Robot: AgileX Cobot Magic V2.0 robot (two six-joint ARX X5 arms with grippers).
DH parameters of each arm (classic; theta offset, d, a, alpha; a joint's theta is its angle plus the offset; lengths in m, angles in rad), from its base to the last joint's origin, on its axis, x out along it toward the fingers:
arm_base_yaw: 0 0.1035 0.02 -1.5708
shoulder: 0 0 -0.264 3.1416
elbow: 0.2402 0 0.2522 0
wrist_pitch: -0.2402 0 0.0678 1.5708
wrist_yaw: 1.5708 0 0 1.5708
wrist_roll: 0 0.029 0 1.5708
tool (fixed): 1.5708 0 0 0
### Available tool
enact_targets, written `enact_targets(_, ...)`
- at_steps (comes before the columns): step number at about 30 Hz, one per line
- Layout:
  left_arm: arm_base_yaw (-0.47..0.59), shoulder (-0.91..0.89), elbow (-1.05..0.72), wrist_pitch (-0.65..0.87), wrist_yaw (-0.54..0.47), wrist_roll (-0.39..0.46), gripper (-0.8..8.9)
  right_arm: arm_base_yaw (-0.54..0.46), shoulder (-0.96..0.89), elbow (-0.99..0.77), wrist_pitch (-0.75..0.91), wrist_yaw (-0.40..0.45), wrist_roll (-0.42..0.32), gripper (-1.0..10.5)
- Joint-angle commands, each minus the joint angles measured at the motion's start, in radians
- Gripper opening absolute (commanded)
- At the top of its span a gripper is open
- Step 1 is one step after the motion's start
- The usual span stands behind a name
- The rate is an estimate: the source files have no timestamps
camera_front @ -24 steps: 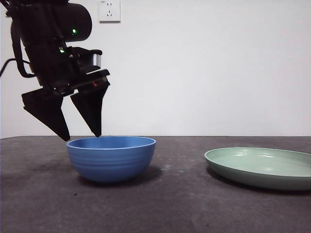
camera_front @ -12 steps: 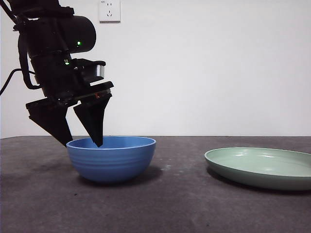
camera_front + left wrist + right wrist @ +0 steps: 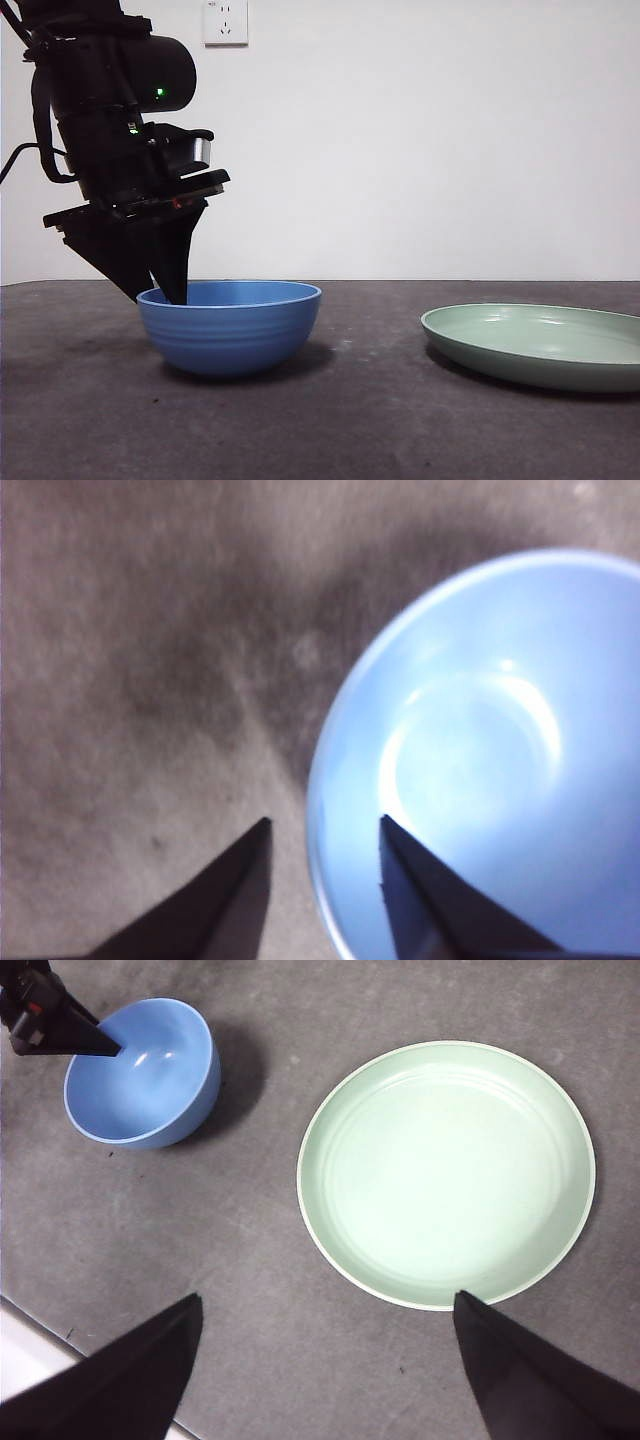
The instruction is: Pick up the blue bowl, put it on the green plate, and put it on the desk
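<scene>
In the front view the green plate [image 3: 545, 345] runs off the right edge. The left gripper [image 3: 160, 293] hides the blue bowl's [image 3: 235, 330] left rim. The left wrist view is blurred; the jaws seem to straddle that rim, the bowl cut off there.

- The blue bowl [image 3: 230, 325] stands upright on my bench [image 3: 340, 430], ridged outside, pale-rimmed, empty and glossy inside.
- The green plate [image 3: 535, 345] lies flat on the bench, well apart from the bowl, wide, shallow, pale mint and empty.
</scene>
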Motion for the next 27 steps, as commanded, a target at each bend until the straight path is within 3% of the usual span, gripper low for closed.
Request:
enact_targets(1,-0.004,0.016,0.023,0.002,0.002,-0.006,1.19,0.002,0.006,0.018,0.006,0.000,0.011,4.0)
enact_targets(4,-0.004,0.016,0.023,0.002,0.002,-0.010,1.05,0.002,0.006,0.018,0.005,0.000,0.011,4.0)
enact_targets(8,-0.005,0.016,0.023,-0.003,0.002,-0.011,0.15,0.002,0.006,0.018,0.005,0.000,0.011,4.0)
enact_targets(19,-0.005,0.005,0.039,0.025,0.002,-0.048,0.16,0.002,0.006,0.018,0.006,0.000,0.012,4.0)
enact_targets(27,-0.044,-0.048,0.193,-0.064,0.003,-0.074,0.16,0.002,0.006,0.018,0.007,0.021,0.023,4.0)
